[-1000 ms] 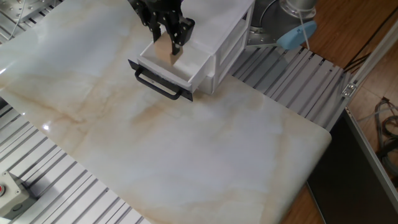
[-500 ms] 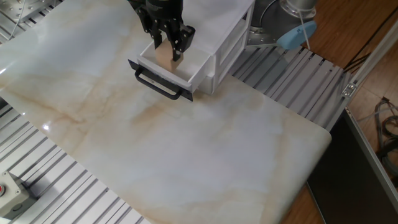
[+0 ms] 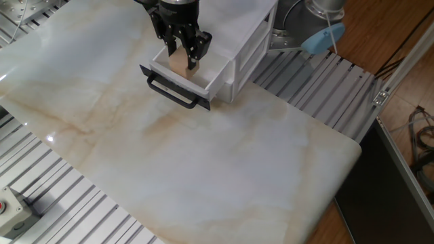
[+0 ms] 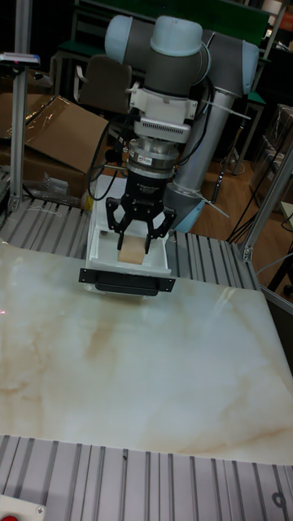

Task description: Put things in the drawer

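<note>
Nearest the fixed camera lies the bare marbled tabletop (image 3: pixel 224 163). Past it, at about eleven o'clock from the table's middle, the white drawer (image 3: pixel 210 73) stands pulled out from its small cabinet (image 3: pixel 251 41), its long black bar handle (image 3: pixel 173 91) facing the open table.

The relation that matters is vertical: the tan wooden cube (image 3: pixel 178 64) sits directly under the gripper (image 3: pixel 182 55), between the two black fingers (image 3: pixel 192 51), and directly over the open tray. In the tall fixed view the cube (image 4: pixel 131 255) shows inside the drawer's (image 4: pixel 159 262) walls, just behind the handle (image 4: pixel 127 283), with the gripper (image 4: pixel 135 242) straddling it from above. The fingers appear to be clamped on the cube's sides, though whether its bottom face already touches the drawer floor I cannot tell. The cube has no long axis to speak of, so orientation hardly matters; only the drop does.

Against the frame a second back, the gripper has come lower into the tray without shifting sideways; the cube has gone with it. The drawer and cabinet have not moved.

My judgement: the placing is nearly finished, and the next step calls for parting the fingers and lifting straight up clear of the walls.
</note>
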Controlling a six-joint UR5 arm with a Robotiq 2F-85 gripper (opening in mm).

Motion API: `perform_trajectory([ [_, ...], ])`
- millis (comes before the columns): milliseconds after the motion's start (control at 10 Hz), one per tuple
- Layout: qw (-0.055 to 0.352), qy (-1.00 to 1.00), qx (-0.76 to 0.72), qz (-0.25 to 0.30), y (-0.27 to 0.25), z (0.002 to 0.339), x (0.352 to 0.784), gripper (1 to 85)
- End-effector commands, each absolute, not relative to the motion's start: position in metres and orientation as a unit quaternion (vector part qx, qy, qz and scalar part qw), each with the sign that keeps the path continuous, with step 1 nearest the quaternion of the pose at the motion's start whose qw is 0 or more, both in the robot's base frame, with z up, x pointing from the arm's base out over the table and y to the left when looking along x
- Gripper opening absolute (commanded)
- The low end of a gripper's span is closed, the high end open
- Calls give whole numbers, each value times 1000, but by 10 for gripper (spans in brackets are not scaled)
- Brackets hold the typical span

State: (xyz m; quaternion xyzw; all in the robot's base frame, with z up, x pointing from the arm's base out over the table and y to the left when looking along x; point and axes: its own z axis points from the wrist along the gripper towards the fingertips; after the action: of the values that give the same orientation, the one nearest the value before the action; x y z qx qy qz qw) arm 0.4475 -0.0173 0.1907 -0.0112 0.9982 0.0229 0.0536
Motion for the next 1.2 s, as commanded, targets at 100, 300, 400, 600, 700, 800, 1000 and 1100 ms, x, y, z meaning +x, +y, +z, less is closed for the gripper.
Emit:
perform_trajectory([
  [100, 62, 998, -8, 28, -15, 180, 450, 10],
  [300, 68, 997, -8, 27, -16, 177, 452, 10],
  [400, 73, 997, -10, 26, -18, 175, 453, 10],
  [600, 79, 997, -11, 25, -20, 170, 455, 10],
  [700, 79, 997, -12, 23, -21, 170, 456, 17],
  [800, 79, 997, -19, 20, -22, 169, 456, 63],
  [1000, 87, 996, -22, 18, -23, 171, 459, 167],
  [1100, 87, 996, -20, 21, -21, 172, 458, 227],
])
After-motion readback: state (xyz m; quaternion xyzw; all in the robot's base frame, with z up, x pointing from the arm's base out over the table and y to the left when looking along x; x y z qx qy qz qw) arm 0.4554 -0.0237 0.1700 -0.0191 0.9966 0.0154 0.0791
